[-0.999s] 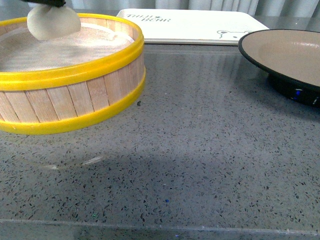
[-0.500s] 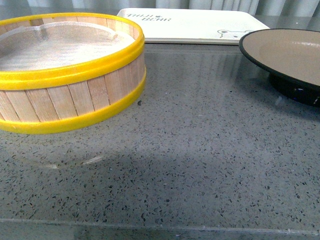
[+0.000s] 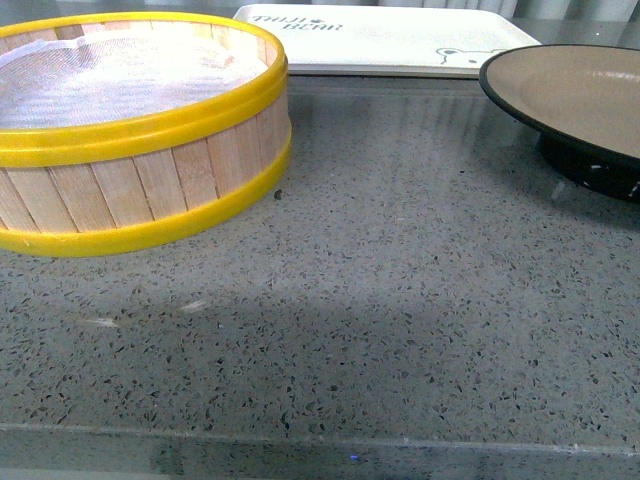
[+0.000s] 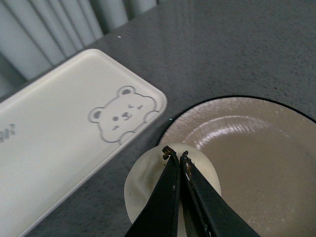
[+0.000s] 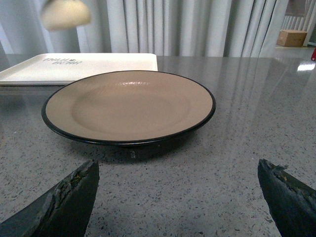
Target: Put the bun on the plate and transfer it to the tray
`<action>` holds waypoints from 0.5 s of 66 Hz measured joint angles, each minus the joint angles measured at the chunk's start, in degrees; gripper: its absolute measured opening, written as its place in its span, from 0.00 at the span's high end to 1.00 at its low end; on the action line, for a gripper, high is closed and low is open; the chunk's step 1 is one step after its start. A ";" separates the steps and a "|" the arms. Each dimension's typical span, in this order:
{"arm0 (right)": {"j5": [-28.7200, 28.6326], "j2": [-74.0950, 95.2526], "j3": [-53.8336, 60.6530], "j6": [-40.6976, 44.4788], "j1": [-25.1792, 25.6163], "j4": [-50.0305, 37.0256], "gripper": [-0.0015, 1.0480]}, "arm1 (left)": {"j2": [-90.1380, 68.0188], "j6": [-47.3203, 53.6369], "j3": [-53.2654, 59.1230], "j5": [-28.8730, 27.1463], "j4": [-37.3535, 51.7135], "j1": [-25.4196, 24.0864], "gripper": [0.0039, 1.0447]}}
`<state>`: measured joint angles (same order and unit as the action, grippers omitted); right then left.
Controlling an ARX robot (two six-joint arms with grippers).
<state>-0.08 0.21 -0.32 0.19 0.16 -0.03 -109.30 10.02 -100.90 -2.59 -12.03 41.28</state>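
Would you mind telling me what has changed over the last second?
The left gripper, shut on the bun, carried it out of the steamer basket and across toward the plate, where it now hangs by the rim. Basket, plate and tray stayed put.

Grey speckled stone table [image 3: 400, 300], pretty shiny. Wooden steamer basket [image 3: 130, 190] with yellow rims sits at 10 o'clock, white bear tray [image 3: 390, 40] flat at 12, black-rimmed tan plate [image 3: 580, 95] at 2. Rest bare.

A staged indoor room: speckled grey stone counter [image 3: 400, 300], pale pleated curtains [image 5: 197, 24] behind, cardboard box [image 5: 294, 37] upper right.
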 joint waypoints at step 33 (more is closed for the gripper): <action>0.00 0.00 0.00 0.00 0.00 0.00 0.09 | -11.21 3.06 -9.16 1.75 -0.37 4.76 0.97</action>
<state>-0.08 0.21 -0.32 0.19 0.16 -0.03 -120.51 13.08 -110.06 -0.84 -12.40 46.04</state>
